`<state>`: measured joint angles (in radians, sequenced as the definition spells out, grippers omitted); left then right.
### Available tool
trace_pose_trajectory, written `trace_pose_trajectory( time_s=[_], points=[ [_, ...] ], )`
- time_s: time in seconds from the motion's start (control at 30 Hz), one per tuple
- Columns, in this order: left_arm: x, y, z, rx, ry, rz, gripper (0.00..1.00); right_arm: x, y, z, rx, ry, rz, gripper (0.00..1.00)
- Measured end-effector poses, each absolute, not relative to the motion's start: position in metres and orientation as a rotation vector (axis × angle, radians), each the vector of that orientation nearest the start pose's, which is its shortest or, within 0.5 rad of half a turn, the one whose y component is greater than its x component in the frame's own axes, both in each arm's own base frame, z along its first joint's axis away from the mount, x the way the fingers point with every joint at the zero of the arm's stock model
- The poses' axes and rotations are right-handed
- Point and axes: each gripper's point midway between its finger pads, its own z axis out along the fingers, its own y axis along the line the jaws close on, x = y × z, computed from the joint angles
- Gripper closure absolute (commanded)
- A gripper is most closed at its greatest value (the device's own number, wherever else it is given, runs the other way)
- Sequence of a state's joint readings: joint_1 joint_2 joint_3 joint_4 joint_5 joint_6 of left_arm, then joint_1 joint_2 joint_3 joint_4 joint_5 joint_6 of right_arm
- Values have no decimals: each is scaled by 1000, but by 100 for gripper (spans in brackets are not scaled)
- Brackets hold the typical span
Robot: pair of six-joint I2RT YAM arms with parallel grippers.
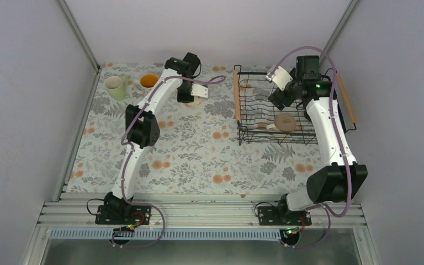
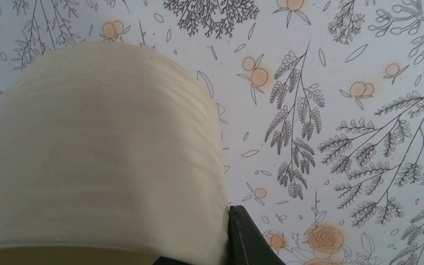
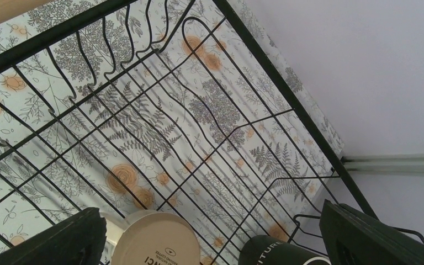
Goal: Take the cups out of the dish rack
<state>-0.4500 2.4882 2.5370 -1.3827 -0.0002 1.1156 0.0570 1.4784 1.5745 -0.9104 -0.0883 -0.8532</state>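
Table covered edge to edge with a floral cloth: grey ferns, orange blooms. Plain pale walls close it in on three sides; ribbed metal rail along the near edge.

Dish rack sits far right. Inside, near edge: beige cup upside down, black cup just beside it.

Right gripper is over the rack, fingers spread wide, touching nothing.

Left gripper is at the far centre, pinching the cream cup; one dark finger lies against its wall.

Pale green mug and orange-lined mug stand upright on the cloth, far left.
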Motion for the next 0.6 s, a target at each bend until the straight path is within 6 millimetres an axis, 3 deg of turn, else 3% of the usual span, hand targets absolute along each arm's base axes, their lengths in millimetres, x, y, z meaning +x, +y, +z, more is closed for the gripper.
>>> trace_pose_trajectory(
  time_s=[0.2,0.6],
  points=[
    [477,-225,103,2070,2081,150,98,401,39,281,-1096,2129,-268,0],
    [484,-222,76,2107,2114,210,98,402,41,277,-1100,2127,-256,0]
  ],
)
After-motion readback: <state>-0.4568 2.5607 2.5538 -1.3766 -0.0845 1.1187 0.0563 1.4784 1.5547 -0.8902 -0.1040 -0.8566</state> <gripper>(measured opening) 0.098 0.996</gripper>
